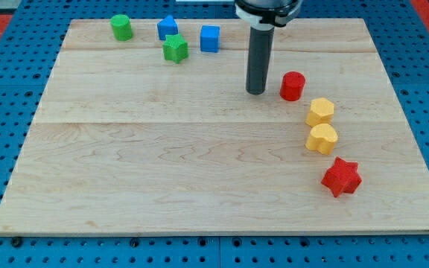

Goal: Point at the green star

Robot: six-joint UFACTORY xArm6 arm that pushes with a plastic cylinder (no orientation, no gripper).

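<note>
The green star (175,48) lies near the view's top left on the wooden board (162,164). Just above it is a blue block (167,27) and to its right a blue cube (210,38). A green cylinder (121,27) stands further left. My tip (256,91) rests on the board well to the right of and below the green star, close to the left of a red cylinder (292,86). The tip touches no block.
Down the view's right side lie a yellow hexagon block (320,112), a yellow heart-like block (322,138) and a red star (341,177). A blue perforated table (6,246) surrounds the board.
</note>
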